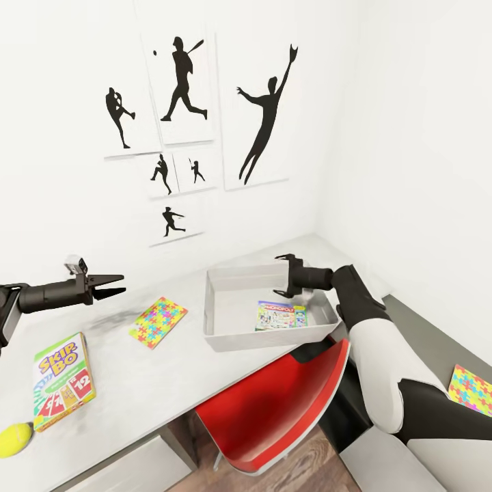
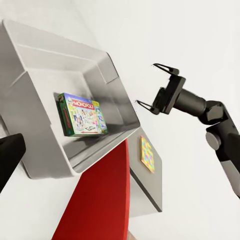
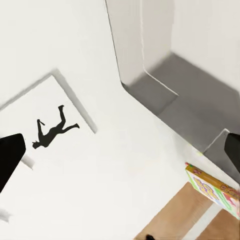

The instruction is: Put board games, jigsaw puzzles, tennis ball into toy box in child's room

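Observation:
The toy box (image 1: pixel 225 338) stands on the table (image 1: pixel 130 403) with a Monopoly board game (image 1: pixel 281 316) flat inside it. My right gripper (image 1: pixel 285 275) hovers open just above the box's far side, empty; it also appears in the left wrist view (image 2: pixel 157 85). My left gripper (image 1: pixel 116 285) is open and empty over the table's left part. Under it lie a jigsaw puzzle (image 1: pixel 158 321), the green SKIP BO board game (image 1: pixel 63 380) and the tennis ball (image 1: pixel 14 439). A second jigsaw puzzle (image 1: pixel 471 389) rests on the lower side unit. The bed is out of view.
A red chair (image 1: pixel 280 410) is tucked under the table right in front of the toy box. Baseball-player prints (image 1: pixel 181 82) hang on the white wall behind the table. The dark grey side unit (image 1: pixel 437 355) adjoins the table on the right.

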`<state>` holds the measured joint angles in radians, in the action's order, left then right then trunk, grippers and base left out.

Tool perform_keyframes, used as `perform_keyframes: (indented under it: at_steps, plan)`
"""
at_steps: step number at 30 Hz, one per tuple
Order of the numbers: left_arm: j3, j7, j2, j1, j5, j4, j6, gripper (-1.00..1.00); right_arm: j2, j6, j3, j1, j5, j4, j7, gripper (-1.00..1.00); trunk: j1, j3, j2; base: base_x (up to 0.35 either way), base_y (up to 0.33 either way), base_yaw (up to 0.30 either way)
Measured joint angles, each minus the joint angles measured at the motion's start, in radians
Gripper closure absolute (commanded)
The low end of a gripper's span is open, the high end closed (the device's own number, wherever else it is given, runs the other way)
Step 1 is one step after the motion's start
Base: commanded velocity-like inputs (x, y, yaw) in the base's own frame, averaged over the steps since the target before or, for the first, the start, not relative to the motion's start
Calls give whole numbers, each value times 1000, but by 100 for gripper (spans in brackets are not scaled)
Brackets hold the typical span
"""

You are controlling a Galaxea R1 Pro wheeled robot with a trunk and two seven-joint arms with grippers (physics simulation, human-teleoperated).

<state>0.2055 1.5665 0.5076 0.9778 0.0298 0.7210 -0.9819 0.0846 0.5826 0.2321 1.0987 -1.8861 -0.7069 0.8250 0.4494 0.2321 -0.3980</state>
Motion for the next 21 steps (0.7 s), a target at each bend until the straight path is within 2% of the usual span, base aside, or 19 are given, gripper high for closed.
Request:
perform_keyframes:
  at_steps: [4, 8, 11, 16, 21]
  plan:
    - [1, 0, 1, 0, 1, 0, 0, -100, 0, 173, 1, 2, 10, -37, 2, -100, 0, 0, 0, 0, 0, 0]
    - [2, 0, 2, 0, 1, 0, 0, -100, -5, 293, 1, 5, 13, -53, 5, -100, 0, 0, 0, 0, 0, 0]
    - [3, 0, 4, 0, 1, 0, 0, -100, -24, 372, 1, 6, 11, -60, 10, -100, 0, 0, 0, -16, 0, 0]
    - [3, 0, 7, 0, 1, 1, 1, -100, -51, 444, 0, 1, 5, -80, 13, -100, 0, 0, 0, -96, 1, 0]
    - [3, 0, 8, 0, 2, 5, 1, -100, -75, 460, -3, -10, 2, -149, 12, -100, 0, 0, 0, -187, 39, 0]
